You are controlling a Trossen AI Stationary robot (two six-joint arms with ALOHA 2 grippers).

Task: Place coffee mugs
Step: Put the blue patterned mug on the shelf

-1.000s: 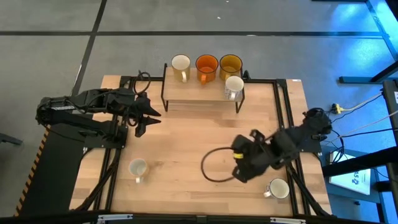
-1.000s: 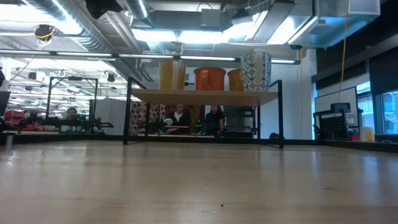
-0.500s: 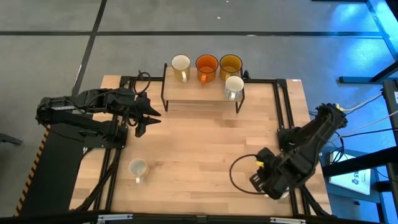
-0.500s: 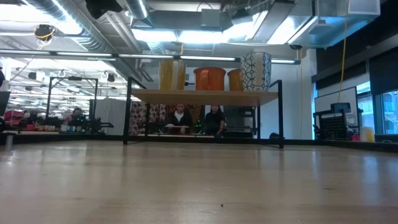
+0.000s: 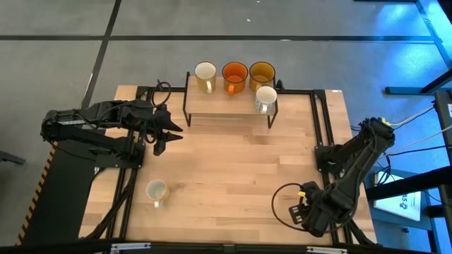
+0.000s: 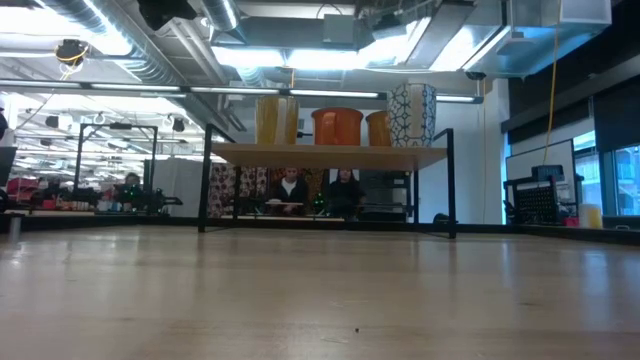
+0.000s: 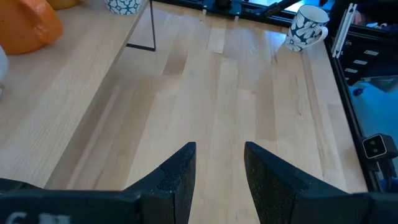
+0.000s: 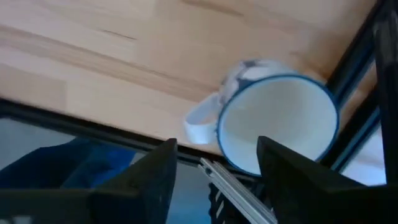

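Four mugs stand on the raised shelf at the far edge: a cream one (image 5: 205, 73), the orange one (image 5: 234, 74), the amber one (image 5: 261, 73) and a patterned white one (image 5: 265, 97). Another white mug (image 5: 156, 191) stands upright on the table near the left. The sixth, a white mug with a blue rim (image 8: 277, 130), stands at the near right corner; in the high view my right arm covers it. My right gripper (image 5: 306, 214) is open and hovers right over it, one finger beside its handle and the other over its mouth. My left gripper (image 5: 171, 134) waits, open, at the left.
The black-framed wooden shelf (image 5: 226, 107) stands at the table's far edge. Black rails (image 5: 326, 127) run along the table's right side. A black cable loop (image 5: 280, 209) hangs beside my right arm. Bare wood (image 5: 226, 162) lies in the middle. People (image 6: 290, 190) sit in the room beyond.
My right gripper has swung from the table's middle toward the near right corner and now stands over the white mug there, hiding it in the high view. No mug has moved.
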